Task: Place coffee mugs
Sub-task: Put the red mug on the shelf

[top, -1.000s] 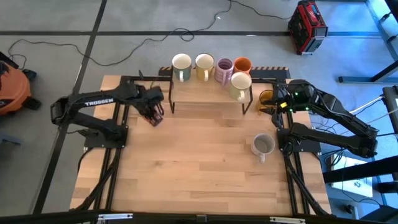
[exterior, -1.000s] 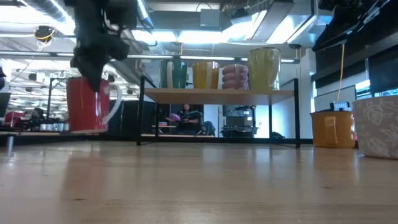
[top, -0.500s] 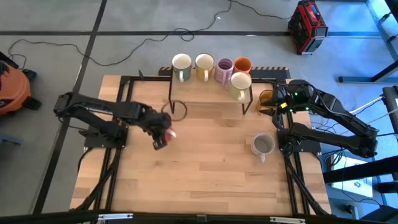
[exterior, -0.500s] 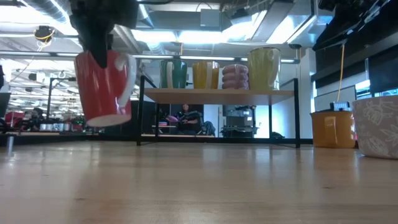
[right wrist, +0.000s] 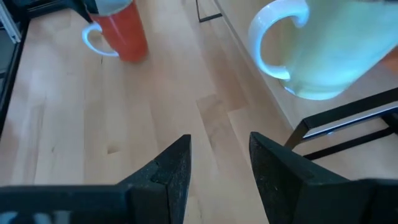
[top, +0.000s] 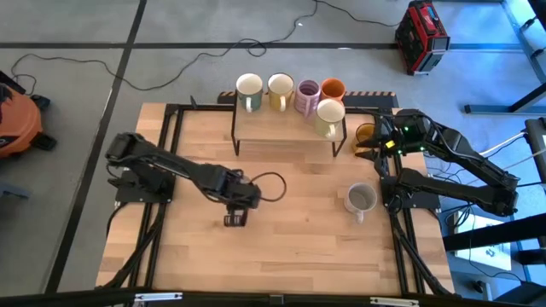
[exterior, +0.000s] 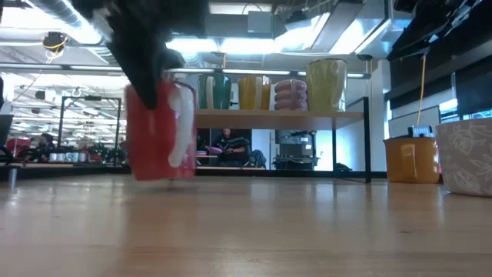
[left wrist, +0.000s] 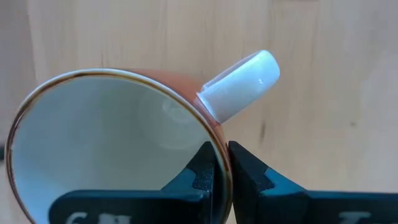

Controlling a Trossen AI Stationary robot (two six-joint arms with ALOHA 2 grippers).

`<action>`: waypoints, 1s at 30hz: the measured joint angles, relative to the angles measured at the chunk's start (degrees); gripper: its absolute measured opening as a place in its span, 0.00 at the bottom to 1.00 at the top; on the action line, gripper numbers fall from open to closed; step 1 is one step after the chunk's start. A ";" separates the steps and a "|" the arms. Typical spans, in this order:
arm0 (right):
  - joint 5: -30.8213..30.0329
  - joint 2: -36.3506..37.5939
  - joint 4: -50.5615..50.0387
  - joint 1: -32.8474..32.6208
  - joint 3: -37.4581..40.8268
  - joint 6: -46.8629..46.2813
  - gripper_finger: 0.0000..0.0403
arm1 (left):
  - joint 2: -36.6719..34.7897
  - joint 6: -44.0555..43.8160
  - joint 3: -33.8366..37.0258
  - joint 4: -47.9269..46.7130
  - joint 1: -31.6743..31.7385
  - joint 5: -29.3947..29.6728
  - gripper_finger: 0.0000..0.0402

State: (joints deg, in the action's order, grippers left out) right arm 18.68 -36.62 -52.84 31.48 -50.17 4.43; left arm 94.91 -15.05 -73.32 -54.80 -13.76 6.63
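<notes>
My left gripper (top: 238,205) is over the table's middle, shut on the red-orange mug with the white inside (exterior: 157,131), also seen as the red-orange mug (right wrist: 121,34). On the wooden rack (top: 286,128) stand five mugs: a teal-green mug (top: 249,89), a yellow mug (top: 280,88), a purple mug (top: 307,95), an orange mug (top: 333,87) and a pale yellow-green mug (top: 329,116). A grey mug (top: 361,199) and a mustard mug (top: 365,133) rest on their bases on the table. My right gripper (right wrist: 217,165) is open beside the rack's right end. My left gripper holds the red-orange mug by its rim (left wrist: 216,144), right beside the white handle (left wrist: 239,84). One finger (left wrist: 202,177) is inside the cup and the other finger (left wrist: 249,177) outside. The fingers come from above, pointing down. The mug hangs upright, low over the table; whether its base touches cannot be told.
The rack's black frame stands along the far edge. The right arm's base (top: 409,192) sits close to the grey mug. Bare wood lies near and to the right of the held mug. A person sits in the room behind the table (exterior: 227,146).
My left gripper has carried the red-orange mug from beside the rack's left end toward the table's middle and near edge. Half a second ago the mug was lifted and tilted; now it hangs upright and lower.
</notes>
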 joint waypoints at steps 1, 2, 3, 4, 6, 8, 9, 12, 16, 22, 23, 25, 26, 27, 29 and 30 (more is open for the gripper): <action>-0.09 0.00 0.00 0.00 0.00 0.00 0.38 | 1.35 1.78 -0.91 -0.09 0.27 0.18 0.05; -0.09 0.00 0.00 0.00 0.00 -0.04 0.38 | 2.68 3.36 -1.77 -0.06 0.47 0.27 0.05; -0.09 0.00 -0.01 0.00 0.00 -0.07 0.38 | 3.99 4.82 -2.61 -0.01 0.65 0.26 0.05; -0.09 0.00 0.00 0.00 0.00 -0.08 0.38 | 5.23 6.39 -3.49 -0.16 0.77 0.28 0.05; -0.09 0.01 -0.01 0.00 0.00 -0.09 0.38 | 7.00 9.01 -5.15 -0.92 0.67 0.37 0.05; -0.11 0.00 -0.02 0.02 0.00 -0.09 0.38 | 8.19 11.55 -6.47 -0.87 0.39 0.57 0.05; -0.11 0.00 -0.02 0.02 0.00 -0.09 0.38 | 8.64 12.54 -6.93 -0.57 0.24 0.64 0.05; -0.11 0.00 -0.15 0.02 0.00 -0.45 0.38 | 8.85 12.70 -7.14 -0.18 0.24 1.47 0.08; -0.13 0.01 -0.15 0.04 0.00 -1.13 0.38 | 9.04 10.82 -6.88 -0.15 0.27 3.13 0.21; -0.07 0.00 -0.13 0.02 0.00 -1.14 0.38 | 8.88 10.66 -8.36 -1.55 0.20 2.67 0.34; -0.07 0.00 -0.10 0.04 0.00 -1.14 0.38 | 8.88 10.63 -9.44 -2.70 0.24 2.69 0.35; -0.13 0.00 0.22 0.04 0.00 -1.16 0.38 | 8.88 10.58 -12.04 -5.94 0.24 2.69 0.35; -0.10 0.00 0.32 0.04 0.00 -1.48 0.38 | 8.88 10.52 -13.54 -7.43 0.23 2.69 0.35; -0.05 0.00 0.28 0.04 0.00 -2.38 0.38 | 8.88 10.15 -15.34 -9.00 0.20 2.71 0.35; 0.45 0.00 0.33 0.04 0.00 -3.08 0.38 | 8.67 8.63 -19.05 -12.16 0.19 3.07 0.36; 1.43 0.00 0.31 0.03 0.00 -3.19 0.38 | 8.35 7.82 -20.72 -13.60 0.18 3.13 0.36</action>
State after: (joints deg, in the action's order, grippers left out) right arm 20.11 -36.62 -52.53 31.51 -50.17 1.24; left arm 103.26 -7.23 -94.05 -68.40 -13.58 9.75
